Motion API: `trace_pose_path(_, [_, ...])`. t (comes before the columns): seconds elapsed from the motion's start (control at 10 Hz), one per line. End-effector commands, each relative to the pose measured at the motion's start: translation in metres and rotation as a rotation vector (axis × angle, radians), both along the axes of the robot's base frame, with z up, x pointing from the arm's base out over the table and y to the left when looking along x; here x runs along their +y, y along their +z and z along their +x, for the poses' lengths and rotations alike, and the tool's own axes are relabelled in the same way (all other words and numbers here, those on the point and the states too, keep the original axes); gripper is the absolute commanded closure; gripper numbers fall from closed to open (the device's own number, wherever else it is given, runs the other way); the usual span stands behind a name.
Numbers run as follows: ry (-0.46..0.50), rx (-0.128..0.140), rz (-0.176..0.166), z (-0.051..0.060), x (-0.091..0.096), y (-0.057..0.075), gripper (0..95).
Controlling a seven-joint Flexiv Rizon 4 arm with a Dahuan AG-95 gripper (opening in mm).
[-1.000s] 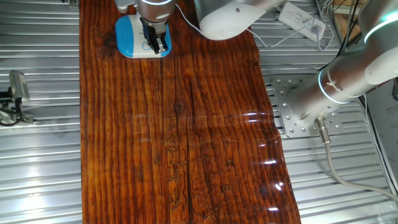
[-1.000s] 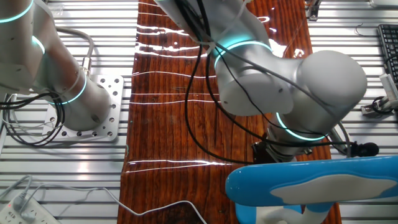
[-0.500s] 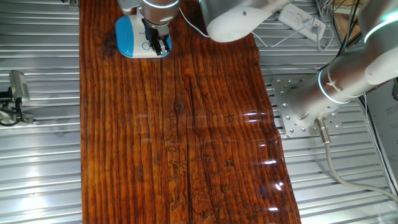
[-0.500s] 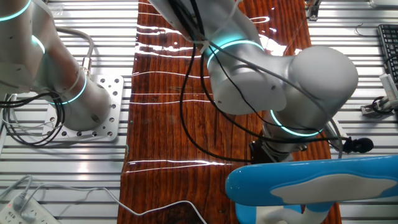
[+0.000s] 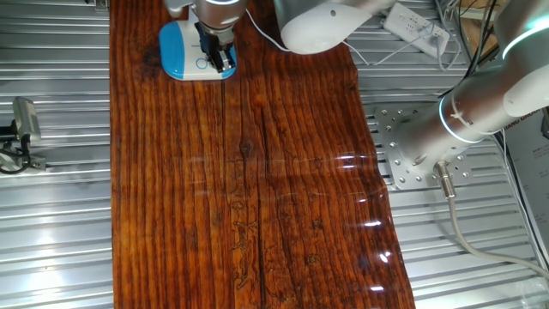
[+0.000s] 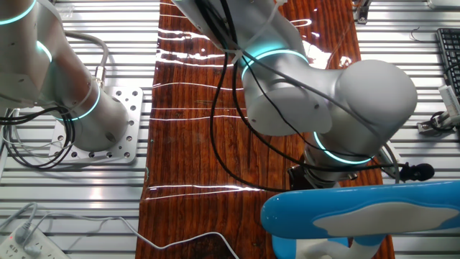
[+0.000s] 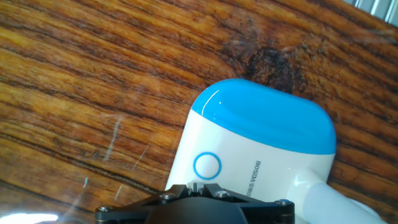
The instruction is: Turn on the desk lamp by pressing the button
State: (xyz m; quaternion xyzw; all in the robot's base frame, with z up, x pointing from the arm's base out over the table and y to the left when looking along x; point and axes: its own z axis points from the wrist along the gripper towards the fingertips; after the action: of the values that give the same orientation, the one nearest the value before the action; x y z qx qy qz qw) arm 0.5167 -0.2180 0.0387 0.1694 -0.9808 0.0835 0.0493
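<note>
The desk lamp's base (image 5: 180, 47) is blue and white and sits at the far left end of the wooden table. In the hand view the desk lamp (image 7: 261, 143) shows a blue cap over a white face. The button (image 7: 207, 166) is a small ring on that face, just ahead of my fingertips. My gripper (image 5: 220, 58) points down over the base's right part, with its fingers shut and nothing held between them. In the hand view the gripper (image 7: 196, 186) sits at the bottom edge. The lamp's blue-and-white head (image 6: 359, 212) fills the foreground of the other fixed view and hides the base.
The wooden table (image 5: 249, 172) runs toward the camera. A white power strip (image 5: 416, 26) with cables lies on the metal bench at the back right, and the power strip (image 6: 21, 241) also shows at the bottom left. The arm's mounting plate (image 5: 412, 146) is to the right. A small camera (image 5: 21, 124) is at the left.
The hand has stayed in place over the lamp base. The lamp has not moved.
</note>
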Motion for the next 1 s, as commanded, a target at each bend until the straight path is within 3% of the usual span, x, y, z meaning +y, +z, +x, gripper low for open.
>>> trace_pose_path(0.1, [-0.002,-0.009,0.008,-0.0012,-0.0012,-0.0094,95.0])
trace_pose_path(0.4, [-0.011,-0.023,0.008,-0.0020,-0.0013,-0.0094,95.0])
trace_pose_path(0.6, [0.002,-0.053,0.012,-0.0028,-0.0012,-0.0097,95.0])
trace_pose_path(0.9, [-0.001,-0.053,0.012,-0.0039,-0.0009,-0.0101,95.0])
trace_pose_path(1.0, [0.008,-0.067,0.009,-0.0048,-0.0004,-0.0108,95.0])
